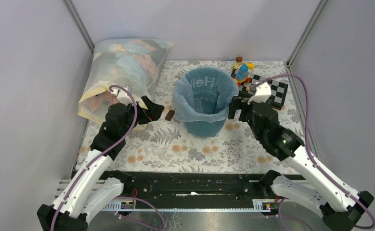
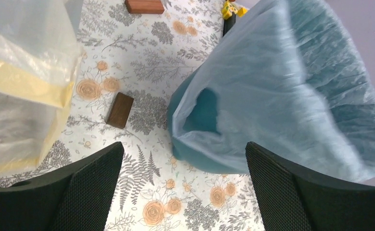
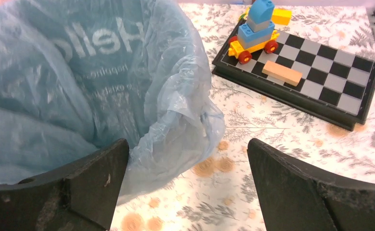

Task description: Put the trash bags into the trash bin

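Note:
The teal trash bin [image 1: 205, 126] stands mid-table. The pale-blue trash bag [image 1: 189, 103] with white "Hello" lettering lines it and is folded down over the rim all round. My left gripper [image 1: 157, 111] is open and empty, just left of the bin. In the left wrist view the bag [image 2: 291, 91] drapes over the bin wall [image 2: 209, 161] ahead of the wide-apart fingers [image 2: 91, 178]. My right gripper [image 1: 237, 109] is open and empty at the bin's right side. In the right wrist view the bag's folded edge [image 3: 175, 125] hangs by the left finger [image 3: 98, 178].
A large clear yellowish bag of cloth [image 1: 120, 72] lies back left. A small brown block [image 1: 169, 115] lies by the left gripper; another [image 2: 144, 6] lies farther off. A chessboard [image 1: 267, 89] with toy bricks [image 1: 242, 72] and a wooden block [image 3: 281, 73] sits back right. Walls enclose the table.

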{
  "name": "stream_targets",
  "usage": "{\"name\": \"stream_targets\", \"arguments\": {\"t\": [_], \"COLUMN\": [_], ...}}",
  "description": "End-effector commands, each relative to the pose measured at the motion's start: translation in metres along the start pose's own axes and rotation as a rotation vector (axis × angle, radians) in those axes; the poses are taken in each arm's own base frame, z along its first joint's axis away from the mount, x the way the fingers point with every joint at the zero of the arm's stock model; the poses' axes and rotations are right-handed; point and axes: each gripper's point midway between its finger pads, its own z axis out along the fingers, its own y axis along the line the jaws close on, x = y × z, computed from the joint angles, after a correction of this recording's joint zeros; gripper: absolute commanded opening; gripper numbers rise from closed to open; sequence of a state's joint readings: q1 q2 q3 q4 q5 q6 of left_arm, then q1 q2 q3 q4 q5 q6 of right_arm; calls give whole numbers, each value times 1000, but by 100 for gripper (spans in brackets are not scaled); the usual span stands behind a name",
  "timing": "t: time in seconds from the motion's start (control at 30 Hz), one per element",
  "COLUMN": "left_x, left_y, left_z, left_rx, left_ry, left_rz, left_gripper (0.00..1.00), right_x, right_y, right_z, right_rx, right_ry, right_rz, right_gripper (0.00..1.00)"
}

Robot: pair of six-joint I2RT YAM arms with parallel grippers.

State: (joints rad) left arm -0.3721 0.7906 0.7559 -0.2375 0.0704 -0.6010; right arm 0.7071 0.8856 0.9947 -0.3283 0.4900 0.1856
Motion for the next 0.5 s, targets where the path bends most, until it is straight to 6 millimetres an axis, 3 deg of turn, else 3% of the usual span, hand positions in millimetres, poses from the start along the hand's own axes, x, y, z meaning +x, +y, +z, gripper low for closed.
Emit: {"name": "stream_targets", "arguments": {"t": [0.0, 0.13, 0.23, 0.43, 0.47], "left_x": [7, 26, 36, 37, 35], "left_y": [7, 23, 29, 29, 27], "left_z": [-3, 2, 7, 15, 17], "left_rx": [7, -13, -12, 0, 1], "left_ry": [-36, -33, -24, -29, -29], "left_rz": [-8, -10, -17, -21, -21], "left_gripper": [99, 99, 99, 99, 99], "right_x": [-9, 17, 27, 3, -9], "right_y": [-38, -69, -79, -43, -38], "right_z": [-11, -23, -31, -28, -27], "right_rx": [157, 259, 269, 76, 67], "right_ry": [-211, -263, -302, -324, -317], "right_rz": [151, 198, 226, 191, 174], "right_gripper": [100, 100, 100, 100, 100]}}
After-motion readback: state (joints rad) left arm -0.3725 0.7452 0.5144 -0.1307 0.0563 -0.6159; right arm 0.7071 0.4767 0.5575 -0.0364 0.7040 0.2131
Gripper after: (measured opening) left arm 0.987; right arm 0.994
